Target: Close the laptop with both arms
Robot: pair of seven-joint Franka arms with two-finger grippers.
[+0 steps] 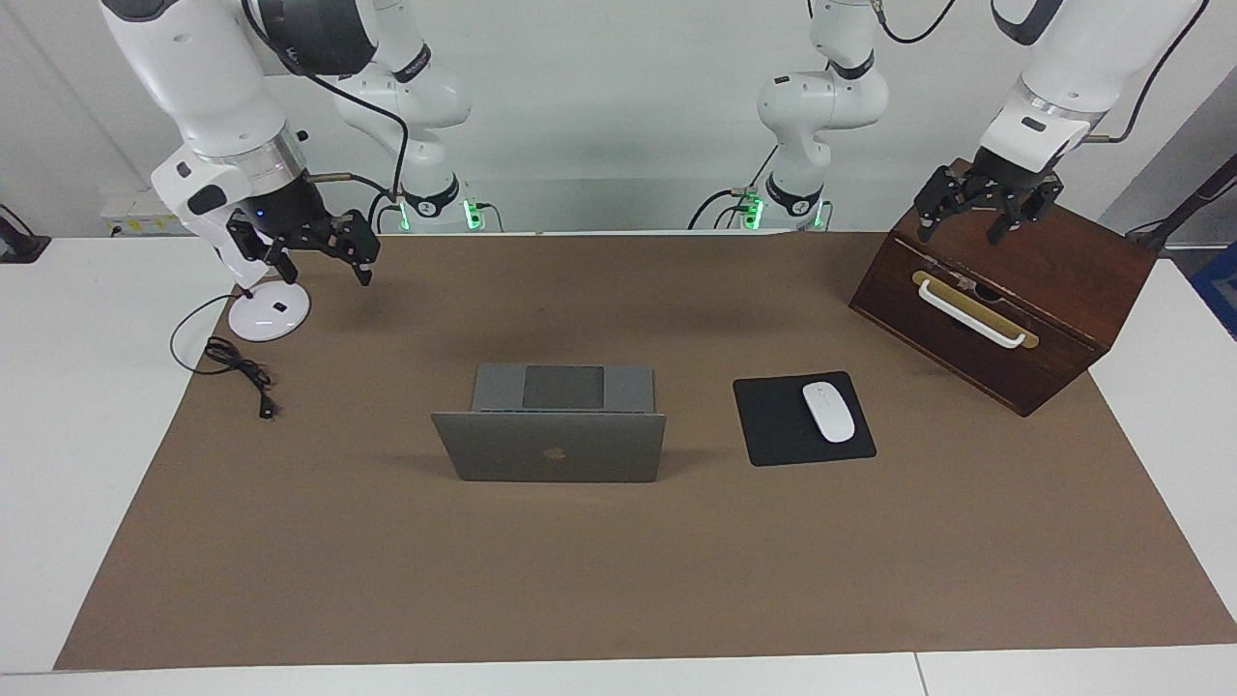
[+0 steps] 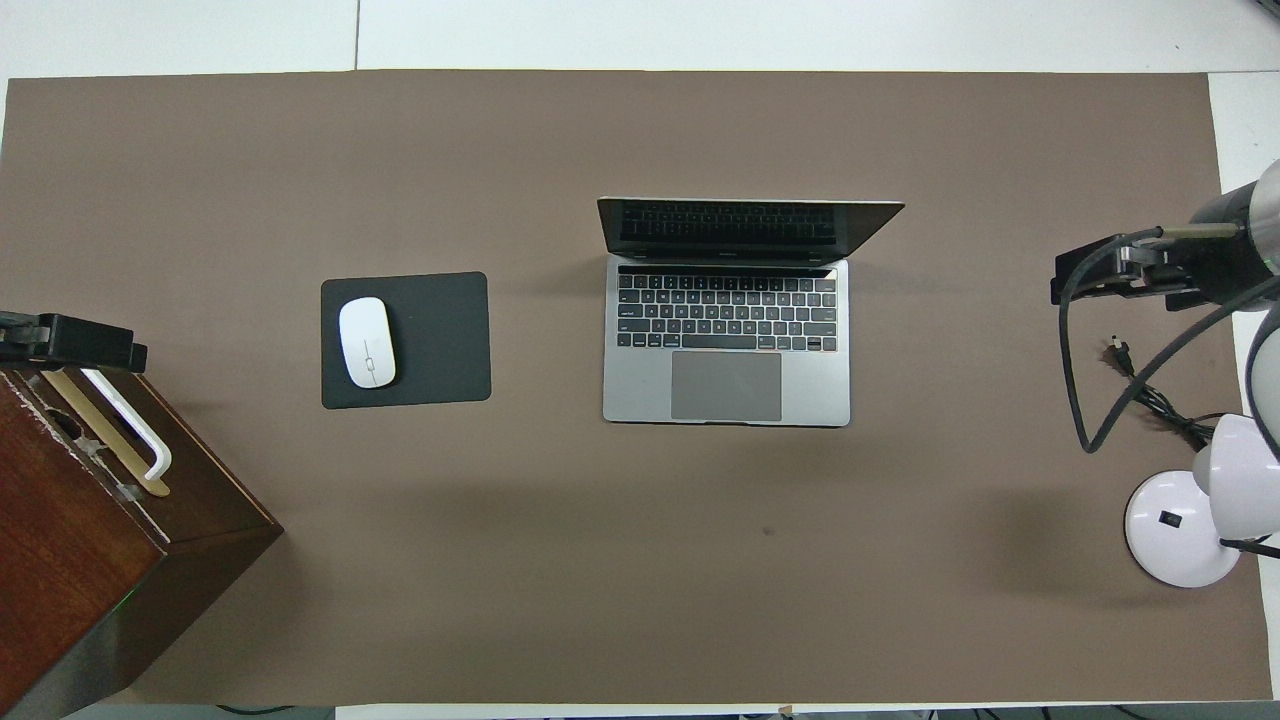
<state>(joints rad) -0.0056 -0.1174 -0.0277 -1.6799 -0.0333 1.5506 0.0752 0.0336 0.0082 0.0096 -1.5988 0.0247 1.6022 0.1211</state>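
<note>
The silver-grey laptop (image 1: 551, 447) stands open in the middle of the brown mat, its lid upright with the apple logo facing away from the robots. In the overhead view its keyboard deck (image 2: 727, 340) and dark screen show. My right gripper (image 1: 319, 263) hangs open in the air over the mat's edge by the lamp, well off toward the right arm's end; it also shows in the overhead view (image 2: 1100, 275). My left gripper (image 1: 976, 220) hangs open over the wooden box, at the left arm's end; it shows in the overhead view too (image 2: 70, 342). Neither touches the laptop.
A black mousepad (image 1: 773, 425) with a white mouse (image 1: 829, 411) lies beside the laptop toward the left arm's end. A dark wooden box (image 1: 1005, 309) with a white drawer handle stands under the left gripper. A white desk lamp (image 1: 269, 311) and its black cable (image 1: 242, 372) sit under the right gripper.
</note>
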